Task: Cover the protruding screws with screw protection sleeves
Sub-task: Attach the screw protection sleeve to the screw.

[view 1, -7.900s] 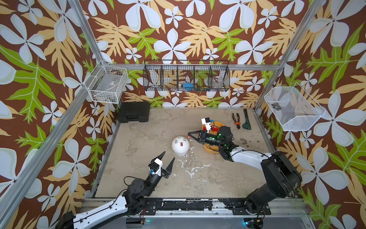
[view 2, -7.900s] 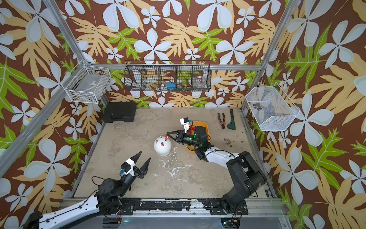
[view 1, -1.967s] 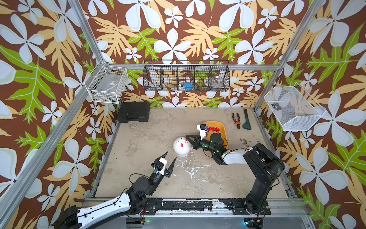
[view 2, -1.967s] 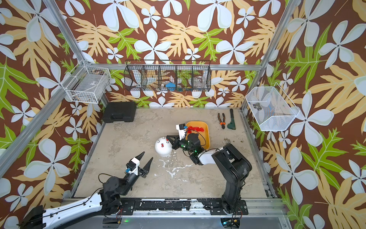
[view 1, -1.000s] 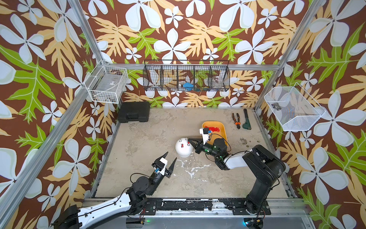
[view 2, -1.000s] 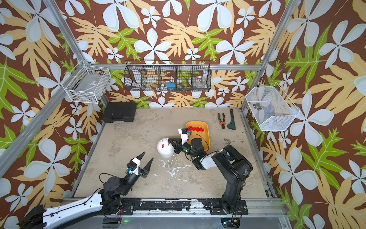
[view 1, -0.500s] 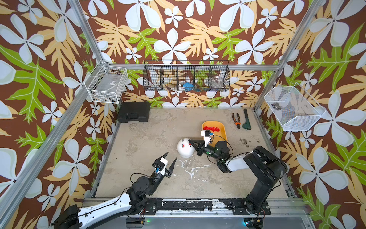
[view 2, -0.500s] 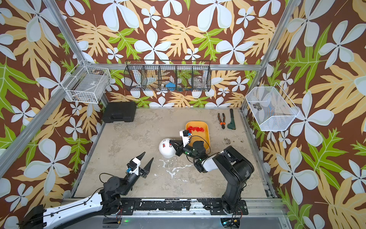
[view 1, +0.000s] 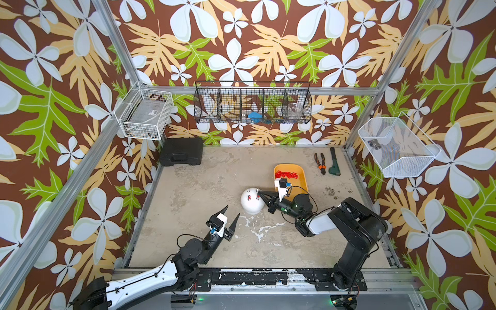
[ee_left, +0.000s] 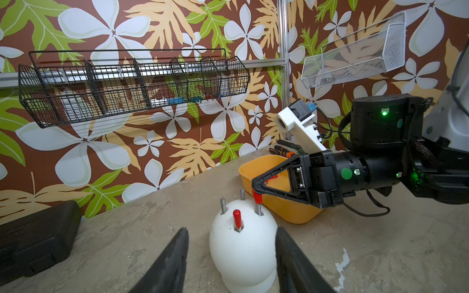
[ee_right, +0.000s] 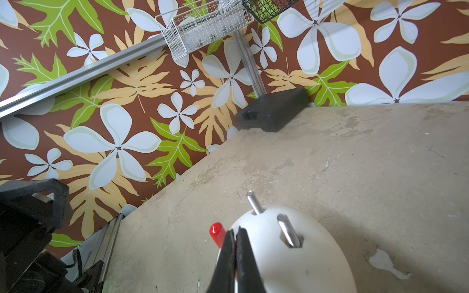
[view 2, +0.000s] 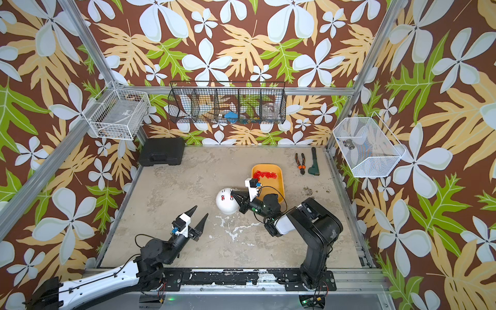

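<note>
Your right gripper (ee_left: 254,189) is clamped on a sleeve (ee_left: 257,197) right at a bare screw (ee_left: 258,210) on the dome (ee_left: 243,248). If the sleeve tilts as you press, it may jam or shove the unheld dome. Your left gripper (view 1: 232,211) hangs apart, empty.

My right arm (view 1: 354,222) rises from the near right, elbow bent, forearm stretched low toward the left; my right gripper (view 1: 259,192) is pinched tight on a red sleeve (ee_left: 256,197). My left arm (view 1: 145,281) lies low along the near edge, and my left gripper (view 1: 233,210) points far and slightly right, fingers spread apart
</note>
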Tool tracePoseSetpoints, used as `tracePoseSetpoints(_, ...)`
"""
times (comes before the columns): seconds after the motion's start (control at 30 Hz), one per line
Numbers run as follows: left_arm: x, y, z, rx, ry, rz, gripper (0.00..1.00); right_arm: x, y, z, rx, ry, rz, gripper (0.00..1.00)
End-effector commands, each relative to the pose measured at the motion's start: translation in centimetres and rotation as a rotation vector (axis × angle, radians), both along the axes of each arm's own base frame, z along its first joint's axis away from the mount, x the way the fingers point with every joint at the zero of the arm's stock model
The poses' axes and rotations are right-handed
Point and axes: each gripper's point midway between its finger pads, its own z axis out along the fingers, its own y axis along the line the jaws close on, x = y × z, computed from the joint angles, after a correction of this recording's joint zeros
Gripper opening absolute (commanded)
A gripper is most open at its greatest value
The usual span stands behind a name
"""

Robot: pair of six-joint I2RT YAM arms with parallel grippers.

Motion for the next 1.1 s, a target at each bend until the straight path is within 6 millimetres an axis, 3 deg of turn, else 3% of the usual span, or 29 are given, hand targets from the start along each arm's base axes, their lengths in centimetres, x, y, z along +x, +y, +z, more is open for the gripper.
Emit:
tracePoseSetpoints(0.0, -0.2, 0.2, -2.1, 0.034, 0.014, -0.002, 0.56, 0.1, 0.0, -1.9, -0.058, 0.040, -0.004, 0.00)
tracePoseSetpoints(0.13, -0.2, 0.2, -2.1, 0.035, 0.014, -0.004, 0.56, 0.1, -0.1, -1.9, -0.058, 0.045, -0.010, 0.00)
tracePoseSetpoints(0.7, -0.2, 0.1, -2.2, 0.038, 0.017, -0.009, 0.56, 0.1, -0.6, 1.3, -0.044, 0.040, -0.035, 0.41)
tracePoseSetpoints(0.77, -0.2, 0.1, -2.2, 0.039, 0.017, -0.009, 0.56, 0.6, -0.7, 1.8, -0.042, 0.105, -0.046, 0.49)
tracePoseSetpoints(0.8, -0.2, 0.0, -2.2, 0.039, 0.019, -0.009, 0.56, 0.9, -0.6, 1.9, -0.044, 0.158, -0.047, 0.63)
tracePoseSetpoints(0.87, -0.2, 0.0, -2.3, 0.040, 0.021, -0.008, 0.56, 1.4, -0.3, 1.5, -0.069, 0.289, -0.033, 0.66)
tracePoseSetpoints(0.9, -0.2, 0.0, -2.3, 0.041, 0.021, -0.010, 0.56, 1.4, -0.1, 1.4, -0.077, 0.349, -0.006, 0.72)
tracePoseSetpoints(1.07, -0.2, 0.0, -2.3, 0.036, 0.023, -0.012, 0.56, 0.8, -0.7, -0.7, -0.169, 0.566, -0.017, 0.71)
